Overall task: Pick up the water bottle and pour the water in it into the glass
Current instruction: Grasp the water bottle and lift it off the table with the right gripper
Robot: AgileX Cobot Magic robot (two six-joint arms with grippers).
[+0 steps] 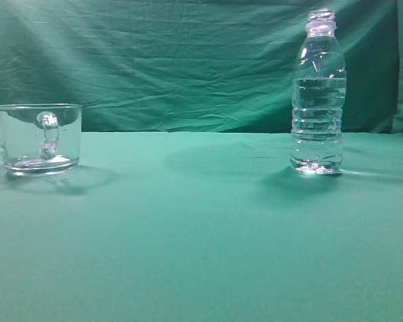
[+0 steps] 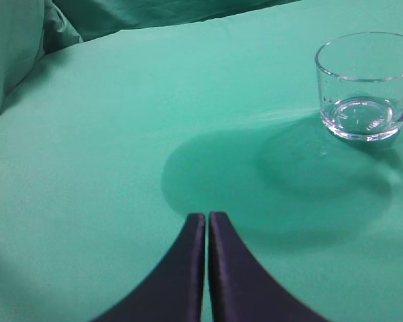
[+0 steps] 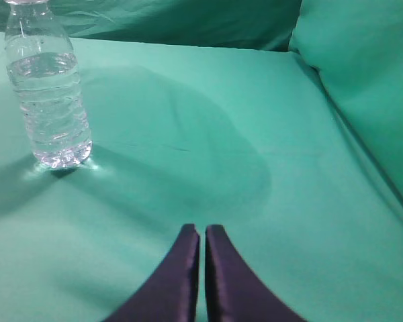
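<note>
The water bottle (image 1: 318, 94) stands upright at the right of the exterior view on the green cloth (image 1: 201, 228). It is clear plastic with no cap and no label, a threaded neck at the top and horizontal ribs around its lower body. The water (image 1: 318, 117) inside is colourless and reaches to about the bottle's shoulder, well above half its height.

The glass (image 1: 38, 137) sits at the left of that view, well apart from the bottle. It is a short, wide, clear mug with a thick base, and its looped handle faces the camera. It looks empty.

In the left wrist view the mug appears at the upper right, and the left gripper (image 2: 206, 225) at the bottom centre has its dark jaws pressed nearly together, holding nothing. In the right wrist view the bottle stands at the upper left, and the right gripper (image 3: 201, 235) is likewise closed to a narrow slit and empty.
</note>
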